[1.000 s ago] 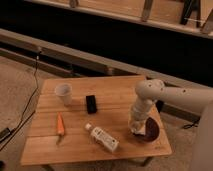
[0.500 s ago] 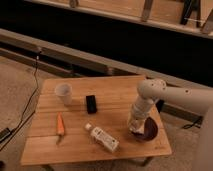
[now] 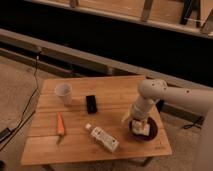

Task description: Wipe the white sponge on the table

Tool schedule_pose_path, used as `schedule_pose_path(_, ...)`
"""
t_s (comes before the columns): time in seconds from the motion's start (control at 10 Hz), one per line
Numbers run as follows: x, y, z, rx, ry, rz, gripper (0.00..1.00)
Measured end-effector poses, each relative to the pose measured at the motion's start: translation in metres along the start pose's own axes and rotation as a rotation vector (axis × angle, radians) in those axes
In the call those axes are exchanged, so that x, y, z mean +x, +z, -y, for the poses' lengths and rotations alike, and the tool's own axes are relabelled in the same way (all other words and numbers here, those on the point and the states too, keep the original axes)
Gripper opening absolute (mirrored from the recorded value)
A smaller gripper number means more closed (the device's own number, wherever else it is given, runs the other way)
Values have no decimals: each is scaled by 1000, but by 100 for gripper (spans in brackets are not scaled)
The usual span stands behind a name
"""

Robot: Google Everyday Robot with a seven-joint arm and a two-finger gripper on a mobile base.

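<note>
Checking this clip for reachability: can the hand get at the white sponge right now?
Probably yes: the hand hangs just over the white sponge, which lies in the dark bowl on the table, with nothing visibly between them.

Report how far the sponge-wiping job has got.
Done: nothing that shows. The sponge seems to lie in the dark bowl at the right end of the table, not on the wood. In hand: the end effector is down at the bowl, right over the sponge; it is open and does not grip it. Left: lift the sponge out and wipe it across the table.
</note>
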Motion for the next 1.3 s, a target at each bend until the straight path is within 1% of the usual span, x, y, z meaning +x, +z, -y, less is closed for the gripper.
schedule_pose_path(0.3, -2, -3, 2, -7, 5, 9, 80)
schedule_pose_path(0.5, -5, -13, 7, -15, 18, 38, 80)
schedule_pose_path(0.8, -4, -24, 25, -11, 71, 70, 80)
schedule_pose_path(1.1, 3, -26, 38, 0, 108, 76, 80)
schedule_pose_path(1.2, 4, -26, 41, 8, 109, 76, 80)
schedule_pose_path(1.3, 8, -26, 44, 32, 96, 66, 80)
